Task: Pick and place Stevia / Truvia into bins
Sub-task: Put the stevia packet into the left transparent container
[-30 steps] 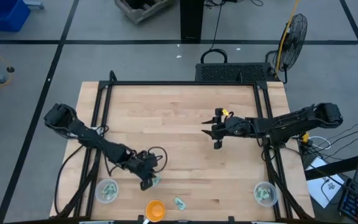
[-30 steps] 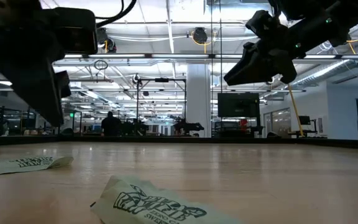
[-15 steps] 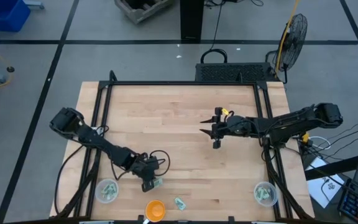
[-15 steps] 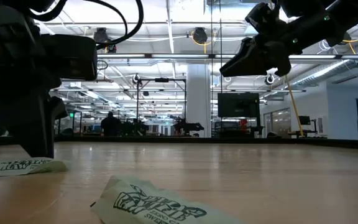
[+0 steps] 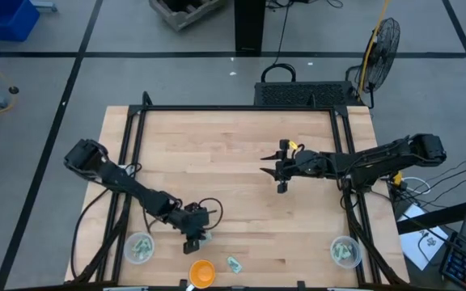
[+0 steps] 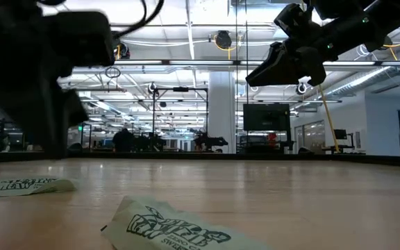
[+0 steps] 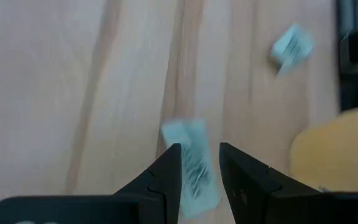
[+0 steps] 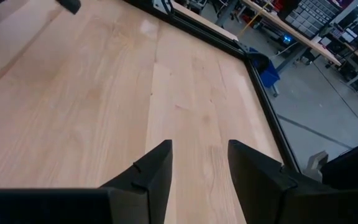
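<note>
Left gripper (image 7: 197, 165): lower left of high view, fingers narrowly apart astride a Stevia sachet (image 7: 191, 167) flat on the table (image 5: 233, 170).
Right gripper (image 5: 280, 171): centre-right, parted, empty.
Risk: the thin sachet probably slides out when pinched, missing the left bin (image 5: 140, 248).

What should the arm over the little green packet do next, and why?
Probably close its fingers. The left tool sits open right over a packet on the table, which shows between its two fingers. The cup it belongs in stands close by. The right tool waits over mid-table.
</note>
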`<move>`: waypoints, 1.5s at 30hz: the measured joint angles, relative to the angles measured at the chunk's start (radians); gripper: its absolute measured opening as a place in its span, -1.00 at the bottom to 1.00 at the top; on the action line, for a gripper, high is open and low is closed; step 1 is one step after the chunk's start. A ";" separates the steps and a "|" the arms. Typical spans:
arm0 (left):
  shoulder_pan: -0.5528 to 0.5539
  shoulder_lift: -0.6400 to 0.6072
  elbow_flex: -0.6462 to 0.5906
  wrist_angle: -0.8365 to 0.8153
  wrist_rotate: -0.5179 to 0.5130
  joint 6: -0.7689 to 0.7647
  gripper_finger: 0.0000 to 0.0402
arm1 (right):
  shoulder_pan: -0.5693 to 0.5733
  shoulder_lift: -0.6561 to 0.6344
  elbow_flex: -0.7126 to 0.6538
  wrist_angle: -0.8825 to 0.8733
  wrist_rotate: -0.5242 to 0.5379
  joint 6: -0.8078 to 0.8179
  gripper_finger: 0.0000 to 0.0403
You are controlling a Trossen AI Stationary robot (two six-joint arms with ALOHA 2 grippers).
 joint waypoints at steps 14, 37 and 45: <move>-0.014 0.095 0.004 0.004 -0.004 0.097 -0.44 | 0.000 0.000 0.000 -0.003 0.000 0.000 -0.27; 0.006 0.041 -0.001 -0.150 -0.170 0.221 -0.59 | 0.000 0.000 0.000 -0.002 -0.001 0.000 -0.28; 0.028 -0.005 -0.002 -0.203 -0.032 0.179 -0.96 | 0.000 0.000 0.000 -0.002 -0.001 0.000 -0.28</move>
